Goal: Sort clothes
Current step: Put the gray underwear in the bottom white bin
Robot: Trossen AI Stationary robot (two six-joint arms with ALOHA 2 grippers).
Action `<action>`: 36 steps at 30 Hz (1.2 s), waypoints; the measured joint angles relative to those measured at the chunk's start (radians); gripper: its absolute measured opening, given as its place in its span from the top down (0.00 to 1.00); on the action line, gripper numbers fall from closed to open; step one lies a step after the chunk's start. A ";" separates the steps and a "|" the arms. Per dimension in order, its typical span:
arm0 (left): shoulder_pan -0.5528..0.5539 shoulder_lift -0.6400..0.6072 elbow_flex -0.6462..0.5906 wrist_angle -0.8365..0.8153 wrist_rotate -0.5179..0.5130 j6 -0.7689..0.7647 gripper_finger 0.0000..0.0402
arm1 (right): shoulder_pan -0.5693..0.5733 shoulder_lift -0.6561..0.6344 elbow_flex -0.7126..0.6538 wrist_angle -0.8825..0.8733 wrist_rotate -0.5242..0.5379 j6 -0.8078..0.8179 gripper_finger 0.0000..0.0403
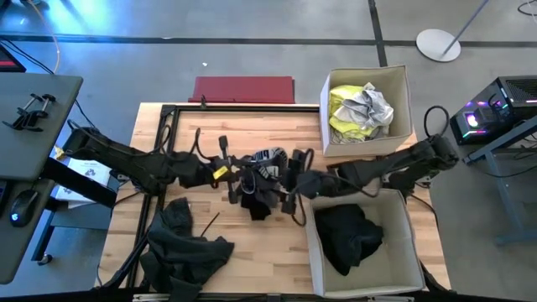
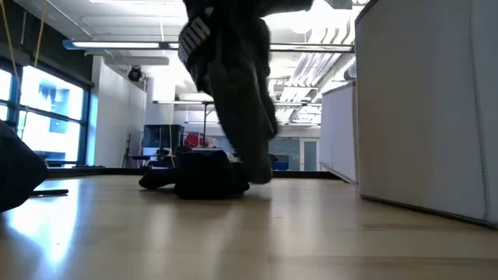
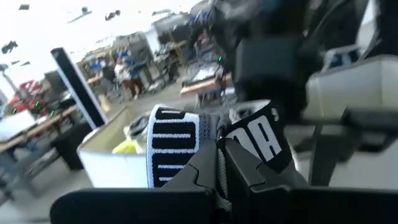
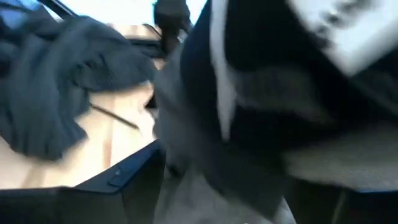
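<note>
The left gripper is clamped on the dark Puma-logo cloth, which hangs down; the right gripper, fingers apart, is just right of it.

**A Big Bright Workshop Around a Wooden Table**

The table is light wood, and it shines where the light hits it. The floor under it is smooth grey concrete with dark lines running across. A round white stand base sits on the floor near one corner. On one side is a grey desk with a computer mouse on it. On the other side a computer case glows pink and green. Far across the room, long strip lights hang from a white ceiling with pipes. Tall windows let daylight in. More desks stand at the back, blurry and far away.
</note>
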 joint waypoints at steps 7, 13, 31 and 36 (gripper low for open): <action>0.000 -0.002 0.000 0.045 0.054 0.022 1.00 | -0.062 0.096 0.000 0.227 -0.043 -0.101 0.45; -0.002 -0.012 0.000 -0.006 -0.012 -0.034 0.99 | -0.052 0.122 0.000 0.307 -0.010 -0.128 0.90; -0.003 -0.217 -0.157 -0.501 -0.189 -0.427 0.73 | 0.092 -0.359 0.000 0.046 1.091 -0.471 0.98; 0.003 -0.217 -0.232 -0.417 -0.207 -0.410 0.73 | 0.080 -0.497 0.000 0.043 1.116 -0.546 0.99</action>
